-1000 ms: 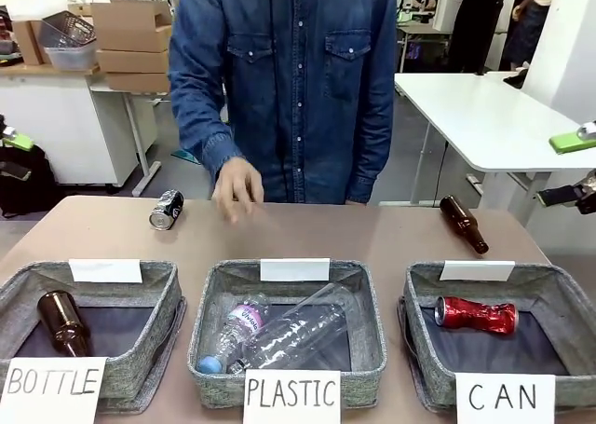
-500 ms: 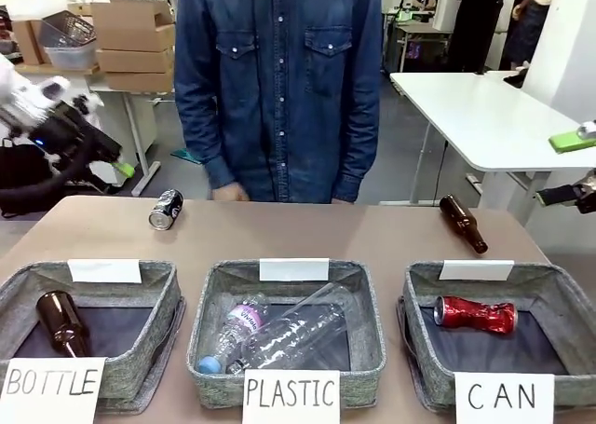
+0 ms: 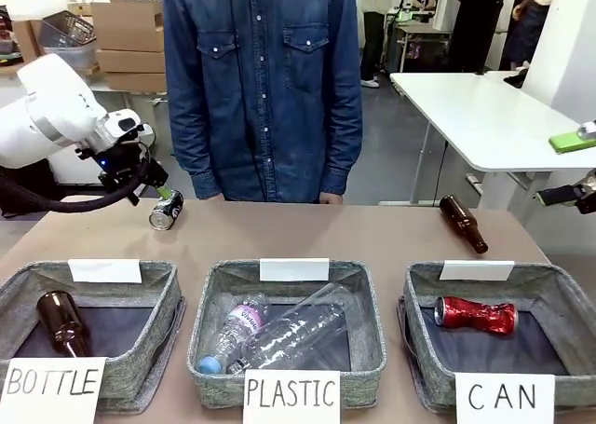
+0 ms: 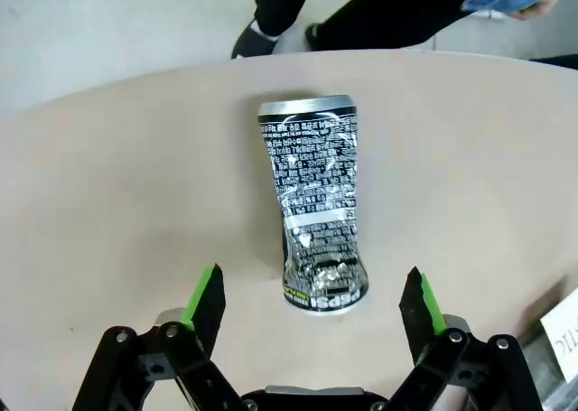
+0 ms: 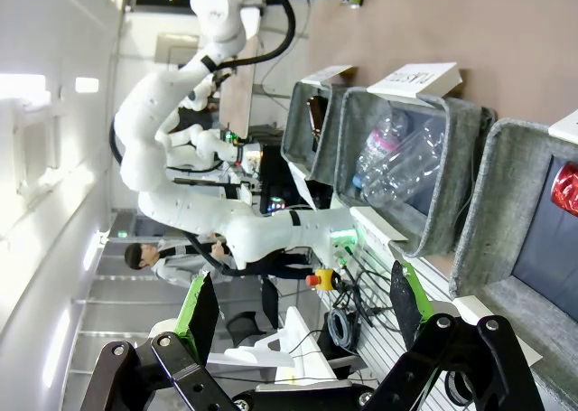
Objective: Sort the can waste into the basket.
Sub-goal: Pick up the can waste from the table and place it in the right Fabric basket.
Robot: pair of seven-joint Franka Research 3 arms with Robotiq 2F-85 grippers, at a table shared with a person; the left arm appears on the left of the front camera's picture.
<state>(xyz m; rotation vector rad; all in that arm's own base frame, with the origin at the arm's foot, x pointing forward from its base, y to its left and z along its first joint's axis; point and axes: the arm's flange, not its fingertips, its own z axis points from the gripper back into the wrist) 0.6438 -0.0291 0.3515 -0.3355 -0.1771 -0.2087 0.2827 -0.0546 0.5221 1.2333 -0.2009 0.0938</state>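
**A:** Where are the two cans?

**B:** The black and silver can (image 3: 166,210) lies on its side on the table (image 3: 326,233). It is at the far left, near the person (image 3: 261,79) in the denim shirt, and outside every basket. The red can (image 3: 476,315), pinched at its middle, lies on its side on the dark bottom of the grey basket (image 3: 424,368) with the CAN sign (image 3: 504,398), at the robot's right.

**A:** And the left gripper?

**B:** The left gripper (image 3: 160,196) hangs just above and to the left of the black and silver can. In the left wrist view its green-padded fingers (image 4: 209,294) stand spread wide, one on each side of the can's nearer end. There is a gap between pad and metal on both sides, so nothing is held. The can's printed side is dented.

**A:** The right gripper?

**B:** The right gripper (image 5: 302,307) is off the table's right edge, well apart from both cans. Its fingers are parted and there is nothing between them.

**A:** What else is on the table?

**B:** The middle basket (image 3: 209,349), signed PLASTIC, holds clear plastic bottles (image 3: 289,335). The left basket (image 3: 140,368), signed BOTTLE, holds one brown glass bottle (image 3: 61,323). A second brown bottle (image 3: 463,223) lies on the bare table behind the CAN basket.
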